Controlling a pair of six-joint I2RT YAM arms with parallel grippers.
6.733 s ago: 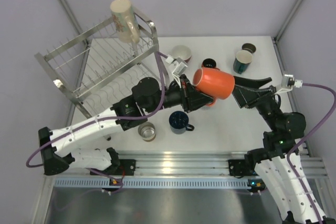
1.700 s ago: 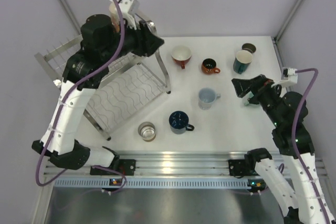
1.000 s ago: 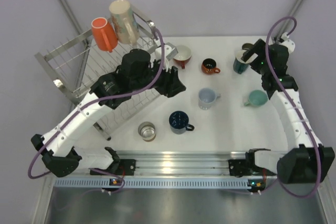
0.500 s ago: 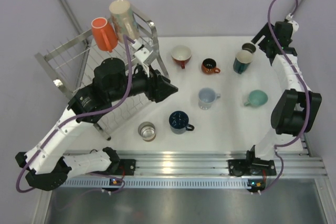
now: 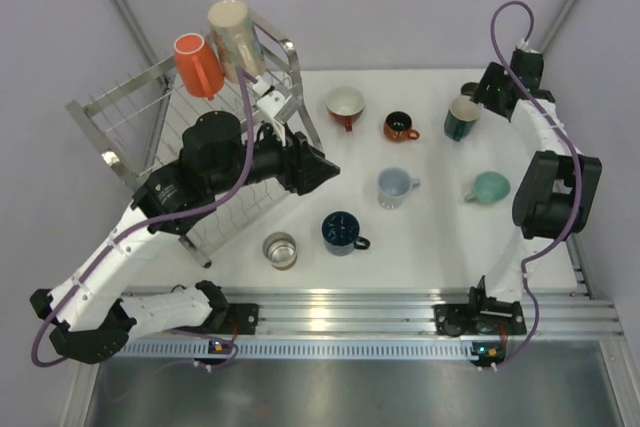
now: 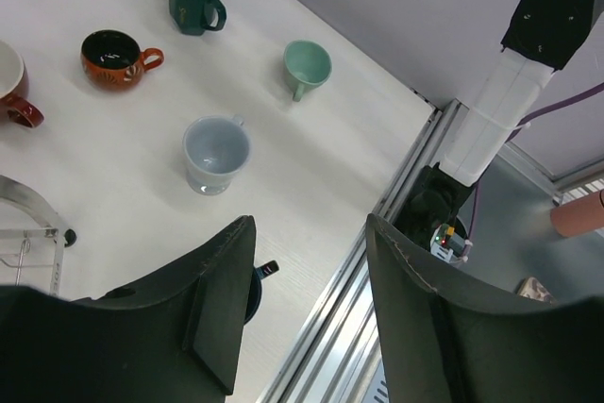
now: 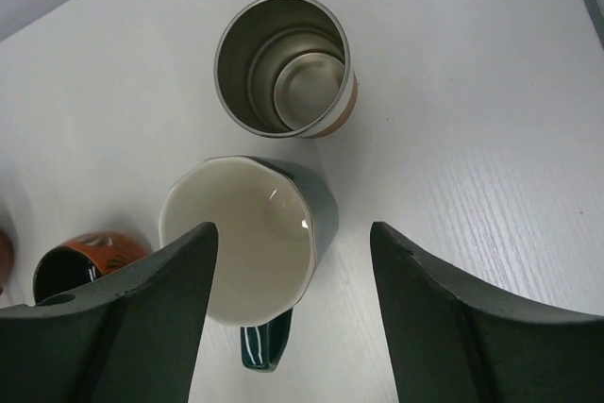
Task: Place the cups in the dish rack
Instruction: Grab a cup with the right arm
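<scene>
Right gripper [image 7: 291,229] poised above the dark teal mug [image 7: 247,250], which stands upright, mouth up, near the far right corner of the table [image 7: 472,139]. A steel cup [image 7: 283,63] stands just beside the mug, closer to that corner. The gripper's fingers are spread and hold nothing. The mug lies below and between them, offset toward one finger whose tip overlaps the rim in the wrist view, so contact there cannot be told. The handle points back toward the wrist, square to the closing line, so a squeeze would probably meet the mug's walls. The left gripper [image 6: 310,224], also spread and empty, hangs by the dish rack [image 5: 130,107] at the table's far left corner, well apart from the mug. The right arm is thus judged the nearer.
</scene>
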